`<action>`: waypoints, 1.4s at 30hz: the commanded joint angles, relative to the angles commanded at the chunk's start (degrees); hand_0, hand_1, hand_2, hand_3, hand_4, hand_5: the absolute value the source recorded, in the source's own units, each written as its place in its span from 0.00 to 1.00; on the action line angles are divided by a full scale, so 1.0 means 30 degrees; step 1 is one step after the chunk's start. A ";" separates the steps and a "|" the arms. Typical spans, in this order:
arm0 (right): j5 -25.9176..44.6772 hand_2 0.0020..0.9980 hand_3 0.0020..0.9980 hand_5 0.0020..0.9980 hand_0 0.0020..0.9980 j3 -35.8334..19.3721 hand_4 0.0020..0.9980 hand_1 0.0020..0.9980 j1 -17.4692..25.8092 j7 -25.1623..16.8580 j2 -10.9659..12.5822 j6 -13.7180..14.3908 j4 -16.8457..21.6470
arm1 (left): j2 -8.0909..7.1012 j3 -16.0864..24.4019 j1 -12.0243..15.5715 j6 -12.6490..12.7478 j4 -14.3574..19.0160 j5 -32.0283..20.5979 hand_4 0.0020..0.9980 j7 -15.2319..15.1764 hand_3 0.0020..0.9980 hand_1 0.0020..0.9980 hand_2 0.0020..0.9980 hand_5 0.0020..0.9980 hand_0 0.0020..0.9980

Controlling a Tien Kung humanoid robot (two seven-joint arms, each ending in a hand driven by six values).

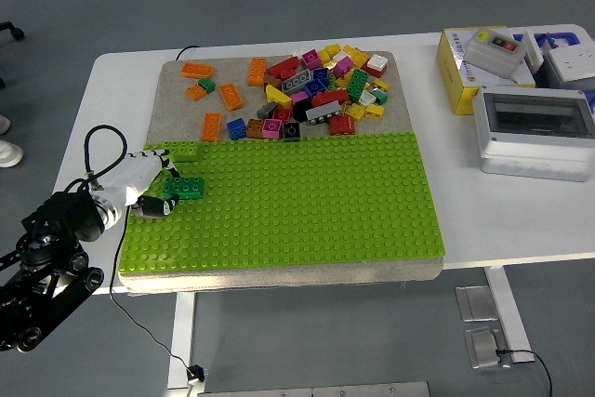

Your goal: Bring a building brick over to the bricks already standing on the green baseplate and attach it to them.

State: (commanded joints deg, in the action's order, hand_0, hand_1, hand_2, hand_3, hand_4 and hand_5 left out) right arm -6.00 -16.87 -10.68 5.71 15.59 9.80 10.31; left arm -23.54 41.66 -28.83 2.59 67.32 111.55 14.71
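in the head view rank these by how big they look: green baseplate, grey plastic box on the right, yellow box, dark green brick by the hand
1. green baseplate
2. grey plastic box
3. yellow box, partly hidden by the things on top of it
4. dark green brick, at the fingers of the left hand
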 joint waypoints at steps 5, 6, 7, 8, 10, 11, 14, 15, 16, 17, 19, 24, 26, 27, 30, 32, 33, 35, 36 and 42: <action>0.0102 0.69 0.72 0.73 0.67 0.0107 0.59 0.66 -0.0002 -0.0016 0.0004 0.0007 0.0000 | -0.0004 -0.0042 0.0017 0.0036 0.0040 -0.0240 0.59 -0.0065 0.60 1.00 1.00 0.16 1.00; 0.0116 0.69 0.72 0.73 0.67 0.0129 0.59 0.66 -0.0001 -0.0016 0.0005 0.0008 0.0000 | -0.0013 -0.0029 0.0033 0.0045 0.0061 -0.0337 0.59 -0.0085 0.60 1.00 1.00 0.16 1.00; 0.0128 0.69 0.72 0.73 0.67 0.0149 0.59 0.66 0.0000 -0.0016 0.0007 0.0009 0.0000 | -0.0030 0.0010 0.0062 0.0044 0.0101 -0.0442 0.59 -0.0093 0.60 1.00 1.00 0.16 1.00; 0.0159 0.69 0.72 0.73 0.67 0.0185 0.59 0.66 0.0001 -0.0023 0.0008 0.0011 0.0000 | -0.0061 0.0093 0.0112 0.0019 0.0198 -0.0509 0.59 -0.0065 0.60 1.00 1.00 0.16 1.00; 0.0244 0.69 0.72 0.73 0.67 0.0276 0.59 0.66 0.0004 -0.0044 0.0013 0.0013 0.0000 | -0.0157 0.0337 0.0253 -0.0081 0.0552 -0.0558 0.59 0.0076 0.60 1.00 1.00 0.16 1.00; 0.0243 0.69 0.72 0.73 0.67 0.0282 0.59 0.66 0.0005 -0.0044 0.0016 0.0014 0.0000 | -0.0228 0.0506 0.0347 -0.0174 0.0846 -0.0584 0.59 0.0217 0.60 1.00 1.00 0.16 1.00; 0.0253 0.69 0.72 0.73 0.67 0.0294 0.59 0.66 0.0017 -0.0049 0.0038 0.0011 0.0000 | -0.0444 0.1115 0.0636 -0.0579 0.1948 -0.0652 0.59 0.0876 0.60 1.00 1.00 0.16 1.00; 0.0215 0.69 0.72 0.73 0.67 0.0261 0.59 0.66 0.0022 -0.0039 0.0045 0.0008 0.0000 | -0.0474 0.1290 0.0696 -0.0724 0.2289 -0.0697 0.59 0.1112 0.60 1.00 1.00 0.16 1.00; 0.0177 0.69 0.72 0.73 0.67 0.0228 0.59 0.66 0.0029 -0.0029 0.0059 0.0004 0.0000 | -0.0443 0.1504 0.0724 -0.0959 0.2699 -0.0797 0.60 0.1489 0.59 1.00 1.00 0.17 1.00; 0.0144 0.69 0.72 0.73 0.67 0.0201 0.59 0.66 0.0030 -0.0021 0.0069 0.0001 0.0000 | -0.0387 0.1634 0.0723 -0.1120 0.2988 -0.0880 0.60 0.1756 0.59 1.00 1.00 0.17 1.00; 0.0093 0.69 0.72 0.73 0.67 0.0173 0.59 0.66 0.0018 -0.0015 0.0086 -0.0007 0.0000 | -0.0048 0.1942 0.0646 -0.1516 0.3780 -0.1143 0.60 0.2534 0.59 1.00 1.00 0.17 1.00; 0.0255 0.69 0.72 0.73 0.67 0.0367 0.59 0.66 -0.0047 -0.0070 0.0112 -0.0011 0.0000 | 0.1068 0.1911 0.0173 -0.1822 0.4646 -0.1386 0.60 0.3652 0.59 1.00 1.00 0.18 1.00; 0.0335 0.69 0.72 0.73 0.67 0.0457 0.59 0.66 -0.0081 -0.0089 0.0120 -0.0013 0.0000 | 0.1557 0.1607 -0.0131 -0.1927 0.4493 -0.1404 0.60 0.3992 0.59 1.00 1.00 0.18 1.00; 0.0367 0.69 0.72 0.73 0.67 0.0493 0.59 0.66 -0.0100 -0.0093 0.0127 -0.0013 0.0000 | 0.1854 0.1414 -0.0327 -0.1999 0.4275 -0.1415 0.60 0.4202 0.59 1.00 1.00 0.18 1.00; 0.0298 0.69 0.72 0.73 0.67 0.0442 0.59 0.66 -0.0139 -0.0065 0.0153 -0.0015 0.0000 | 0.2613 0.0921 -0.0866 -0.2250 0.3418 -0.1318 0.60 0.4697 0.59 1.00 1.00 0.18 1.00; 0.0213 0.69 0.72 0.73 0.67 0.0379 0.59 0.66 -0.0168 -0.0041 0.0172 -0.0014 0.0000 | 0.3042 0.0641 -0.1181 -0.2482 0.2764 -0.1215 0.60 0.5020 0.59 1.00 1.00 0.18 1.00; 0.0223 0.69 0.72 0.73 0.67 0.0389 0.59 0.66 -0.0185 -0.0045 0.0183 -0.0012 0.0000 | 0.3195 0.0509 -0.1310 -0.2601 0.2539 -0.1217 0.60 0.5196 0.59 1.00 1.00 0.18 1.00; 0.0212 0.69 0.72 0.73 0.67 0.0391 0.59 0.66 -0.0211 -0.0045 0.0202 -0.0013 0.0000 | 0.3391 0.0262 -0.1508 -0.2802 0.2310 -0.1261 0.60 0.5515 0.60 1.00 1.00 0.18 1.00; 0.0155 0.69 0.72 0.73 0.67 0.0343 0.59 0.66 -0.0221 -0.0034 0.0209 -0.0012 0.0000 | 0.3462 0.0146 -0.1590 -0.2858 0.2254 -0.1280 0.60 0.5628 0.60 1.00 1.00 0.18 1.00; 0.0193 0.69 0.72 0.73 0.67 0.0414 0.59 0.66 -0.0258 -0.0058 0.0225 -0.0024 0.0000 | 0.3770 -0.0401 -0.1923 -0.3160 0.2084 -0.1383 0.60 0.6363 0.60 1.00 1.00 0.19 1.00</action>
State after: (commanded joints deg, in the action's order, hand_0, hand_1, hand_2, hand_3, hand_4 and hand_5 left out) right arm -5.42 -15.63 -11.45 5.53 16.26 9.73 10.31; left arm -12.23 40.46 -34.60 -6.89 73.58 107.40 33.80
